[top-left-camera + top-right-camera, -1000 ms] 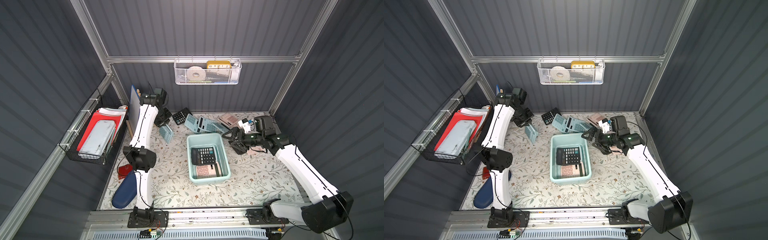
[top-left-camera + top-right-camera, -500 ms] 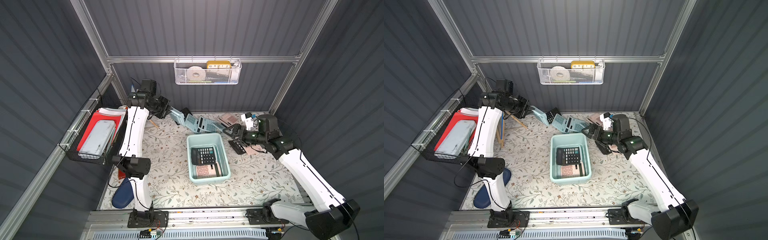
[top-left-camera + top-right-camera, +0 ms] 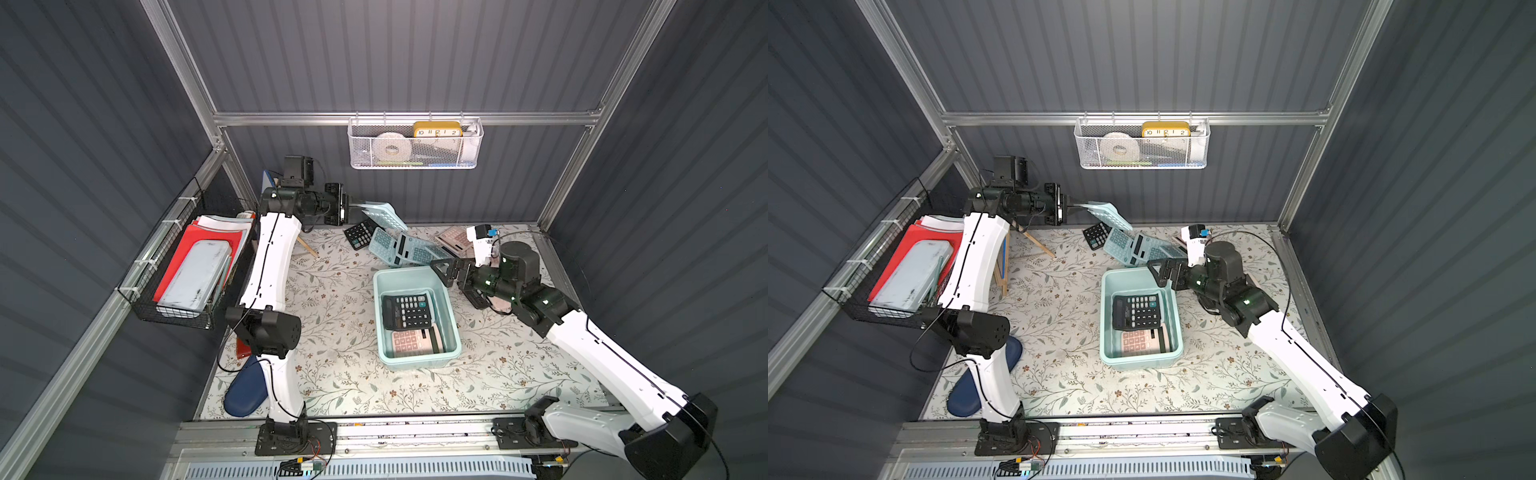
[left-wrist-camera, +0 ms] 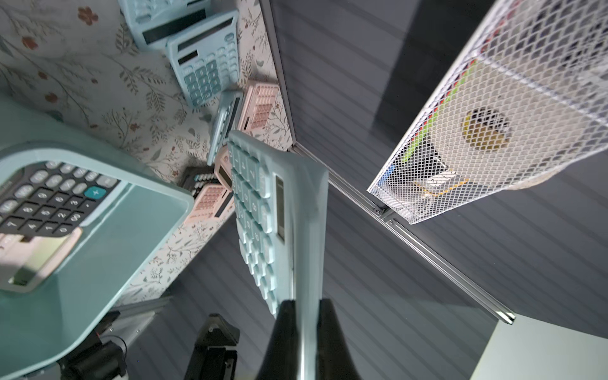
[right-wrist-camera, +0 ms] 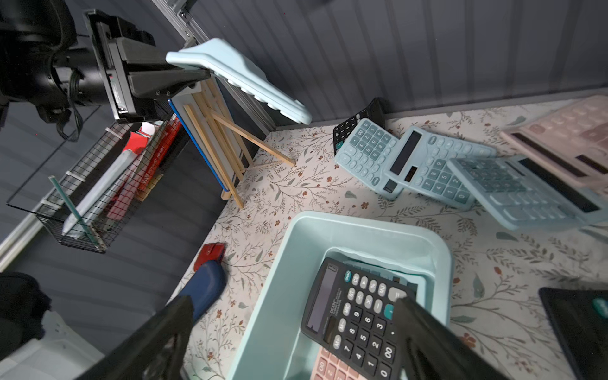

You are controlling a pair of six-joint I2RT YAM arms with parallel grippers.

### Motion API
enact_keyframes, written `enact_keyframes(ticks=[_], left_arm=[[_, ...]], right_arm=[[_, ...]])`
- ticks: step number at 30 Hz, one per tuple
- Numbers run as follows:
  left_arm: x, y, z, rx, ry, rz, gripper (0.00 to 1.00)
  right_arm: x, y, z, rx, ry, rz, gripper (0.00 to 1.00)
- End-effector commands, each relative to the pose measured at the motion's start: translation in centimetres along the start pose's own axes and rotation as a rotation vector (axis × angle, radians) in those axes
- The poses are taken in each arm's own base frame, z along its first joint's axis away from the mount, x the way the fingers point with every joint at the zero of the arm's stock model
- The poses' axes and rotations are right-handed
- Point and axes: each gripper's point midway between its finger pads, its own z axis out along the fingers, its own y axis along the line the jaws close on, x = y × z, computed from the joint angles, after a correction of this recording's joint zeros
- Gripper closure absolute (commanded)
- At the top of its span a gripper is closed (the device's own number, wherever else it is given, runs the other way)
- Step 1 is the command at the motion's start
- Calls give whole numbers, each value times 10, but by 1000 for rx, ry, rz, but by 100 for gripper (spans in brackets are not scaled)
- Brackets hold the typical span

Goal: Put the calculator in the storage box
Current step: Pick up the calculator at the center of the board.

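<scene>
A pale blue rectangular plastic calculator [image 3: 384, 214] was held tilted in the air, above centre in both top views, pinched at one edge by the left gripper [image 3: 354, 204]. Below it at mid-frame, the pale mint-blue rectangular plastic storage box [image 3: 377, 316] was occupied by a black calculator [image 3: 407, 309] and a pink calculator [image 3: 415, 340]. The right gripper [image 3: 445, 268] was spread wide and empty at the box's upper-right corner.

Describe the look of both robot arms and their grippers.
The left arm and right arm are glossy white shells joined by black cylindrical joints, with thin black cables alongside. The left gripper and right gripper are black with wedge-shaped fingers. Small green lights dot the right arm.
</scene>
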Motion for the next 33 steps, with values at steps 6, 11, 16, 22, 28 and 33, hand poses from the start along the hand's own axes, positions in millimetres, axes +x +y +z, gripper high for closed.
enact_keyframes(ticks=[6, 11, 16, 22, 28, 33], left_arm=[[39, 7, -10, -27, 204, -152, 100], [48, 15, -11, -53, 269, -206, 100], [53, 21, -10, -72, 319, -247, 100], [59, 24, -9, -86, 374, -268, 100], [64, 33, -11, -112, 411, -292, 100], [66, 36, -12, -119, 427, -303, 100]], right_arm=[[-26, -2, 7, -9, -206, -266, 3], [-25, 2, 19, -50, -205, -288, 5], [-16, 6, 40, -123, -165, -279, 12], [-14, 1, 57, -146, -183, -239, 27], [-13, 6, 72, -201, -192, -276, 35], [-17, 14, 81, -250, -202, -305, 39]])
